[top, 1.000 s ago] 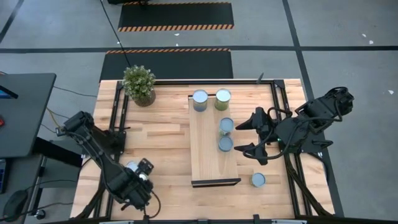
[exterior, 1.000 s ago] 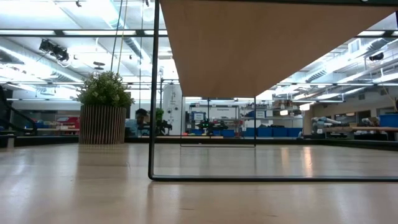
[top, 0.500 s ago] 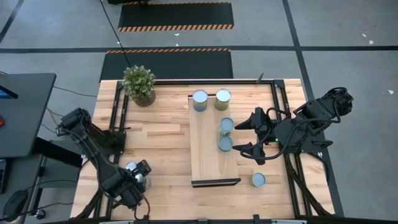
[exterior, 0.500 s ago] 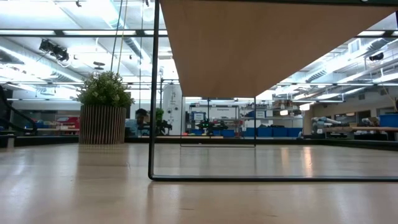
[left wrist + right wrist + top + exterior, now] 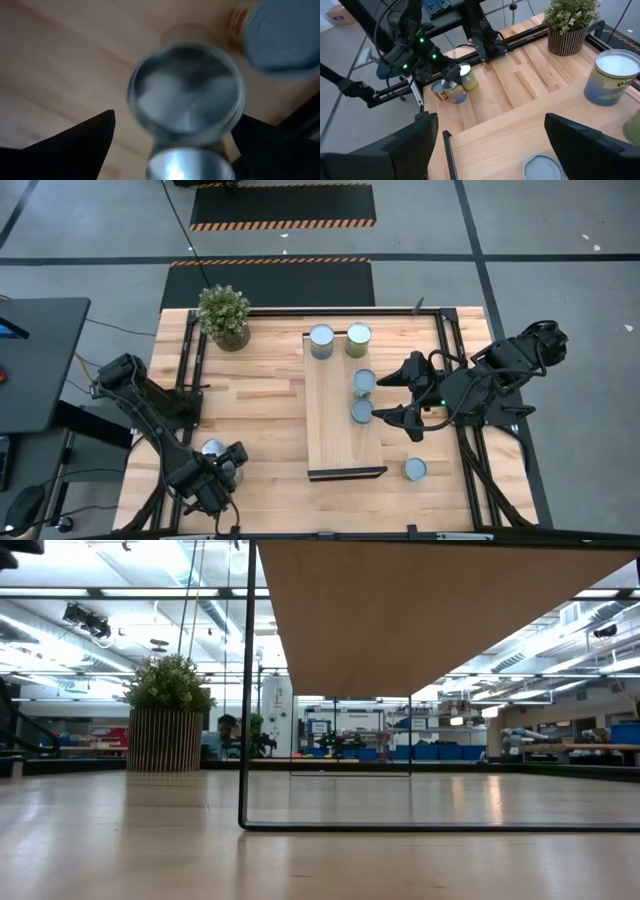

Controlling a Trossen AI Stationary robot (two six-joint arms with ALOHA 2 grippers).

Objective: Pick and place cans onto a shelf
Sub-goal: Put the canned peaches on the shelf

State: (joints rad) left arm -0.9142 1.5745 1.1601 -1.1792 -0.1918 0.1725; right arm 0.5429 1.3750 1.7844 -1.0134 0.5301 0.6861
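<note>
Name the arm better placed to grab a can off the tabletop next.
Left. Its tool hangs open right above the cans at the table's near-left corner; the right tool is open beside the shelf.

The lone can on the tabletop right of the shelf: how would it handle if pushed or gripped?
The can stands upright on its flat end, so a low push probably slides it; tipped, it would roll. Its metal body looks rigid, perhaps slippery.

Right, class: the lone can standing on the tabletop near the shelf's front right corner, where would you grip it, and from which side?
Grip the can across its curved side wall, coming straight down from above. It stands upright, round top facing up, apart from the shelf, with bare tabletop around it. The right gripper, open over the shelf's edge, is probably best placed.
</note>
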